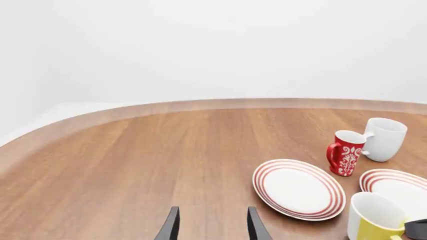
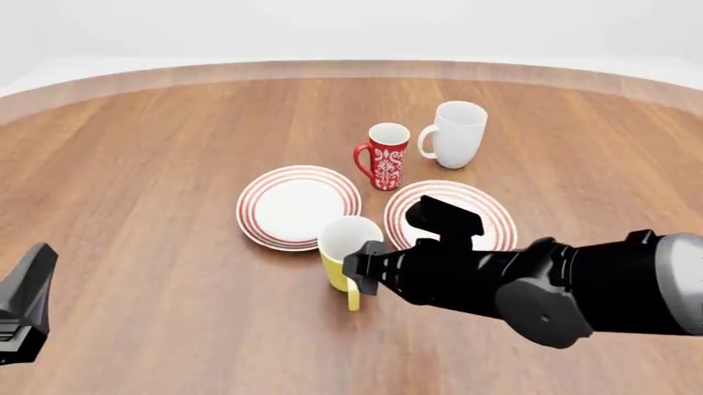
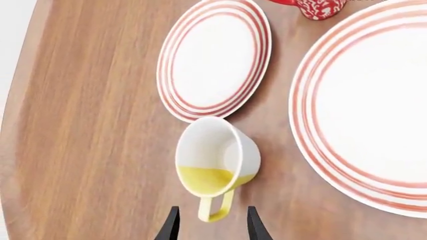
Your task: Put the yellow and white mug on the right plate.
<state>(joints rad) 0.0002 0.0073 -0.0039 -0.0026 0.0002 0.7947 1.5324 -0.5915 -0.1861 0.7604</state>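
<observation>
- Yellow and white mug (image 3: 215,162), glossy and smooth-walled with a yellow outside, white inside and a thin yellow loop handle, stands upright on the wooden tabletop (image 2: 143,181). It sits between the two plates and nearer my side, just off their rims and on neither one.
- From my right wrist view, the right gripper (image 3: 212,226) has its fingers apart with the mug's handle poking into the gap between the tips. They are not closed on it yet.
- So the mug lies straight ahead of the right gripper, handle toward me. The right arm is far nearer than the left.
- My target, the right plate (image 2: 483,210), is a flat round white plate with thin red rings at the rim, sitting just beside the mug. I judge the carry to be short.
- The left gripper (image 1: 212,225) is also spread and holds nothing, well away from the crockery.
- The left plate (image 2: 288,202) matches it. Beyond them stand a red mug with white pattern (image 2: 384,156) and a larger plain white mug (image 2: 456,134).
</observation>
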